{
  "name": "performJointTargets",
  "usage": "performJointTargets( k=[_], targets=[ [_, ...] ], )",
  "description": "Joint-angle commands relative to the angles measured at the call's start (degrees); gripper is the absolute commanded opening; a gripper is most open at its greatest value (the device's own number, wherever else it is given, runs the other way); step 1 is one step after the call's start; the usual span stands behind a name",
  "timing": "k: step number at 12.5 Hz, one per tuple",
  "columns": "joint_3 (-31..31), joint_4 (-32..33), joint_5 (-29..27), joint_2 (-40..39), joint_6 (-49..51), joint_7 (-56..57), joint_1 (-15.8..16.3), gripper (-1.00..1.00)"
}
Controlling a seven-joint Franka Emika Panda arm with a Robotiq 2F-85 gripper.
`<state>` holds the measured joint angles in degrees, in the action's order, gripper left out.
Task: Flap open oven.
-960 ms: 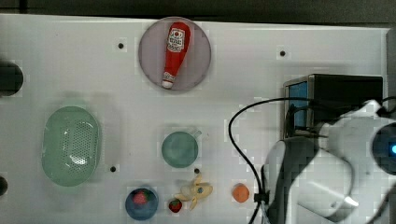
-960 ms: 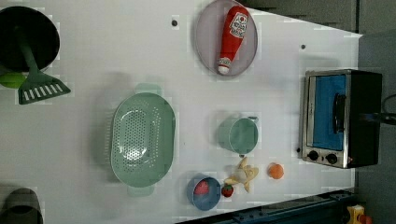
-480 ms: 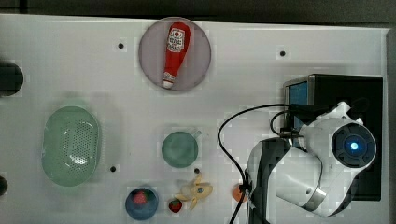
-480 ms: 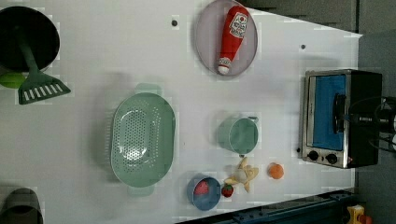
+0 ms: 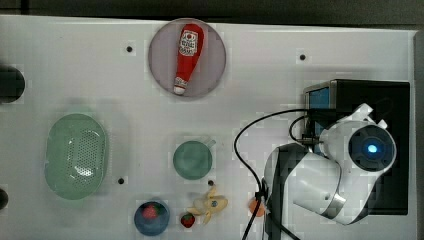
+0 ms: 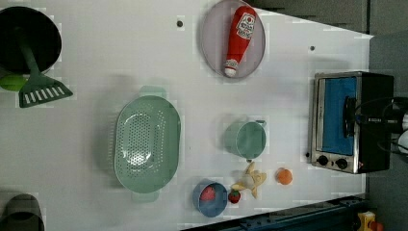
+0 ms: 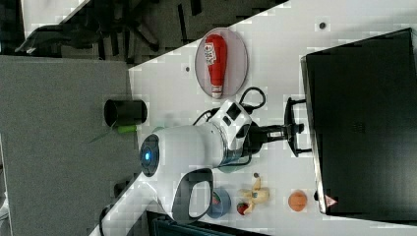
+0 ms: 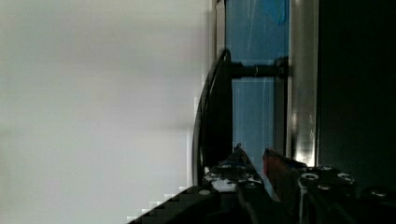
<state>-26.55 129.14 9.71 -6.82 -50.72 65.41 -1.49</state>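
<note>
The toaster oven (image 6: 349, 122) stands at the edge of the white bench (image 6: 120, 57) on the left view's right, its blue-tinted glass door (image 6: 339, 115) shut and upright, facing the middle of the bench, with two small black knobs (image 6: 332, 162) beside the glass. The dark bar handle (image 7: 291, 127) stands off the door on two posts.

In the right view the gripper (image 7: 290, 129) reaches down toward the oven front and meets the handle bar near its middle. The wrist view shows the two fingertips (image 8: 243, 161) set narrowly apart, both on the door side of the bar, so the jaws look nearly closed behind the handle, though actual contact cannot be made out.

Elsewhere on the bench, a ketchup bottle (image 5: 186, 57) lies on a round grey plate (image 5: 162, 65) near the far edge in the top view. A green colander (image 5: 75, 156) sits toward the top view's left, a green cup (image 5: 192, 160) near the middle. Along the near edge lie a blue bowl (image 5: 151, 218), a strawberry (image 5: 188, 220), a banana (image 5: 210, 203) and a small orange (image 6: 284, 176).
</note>
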Motion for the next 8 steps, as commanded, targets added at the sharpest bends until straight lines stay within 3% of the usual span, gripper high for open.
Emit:
performJointTargets(
  k=[1,8],
  targets=[
    [2.02,0.64,6.84,-1.35,-0.08,-7.63,1.19,-0.65],
    [9.61,2.36,26.1,-3.83,3.9,-33.32,4.9,-0.65]
  ],
)
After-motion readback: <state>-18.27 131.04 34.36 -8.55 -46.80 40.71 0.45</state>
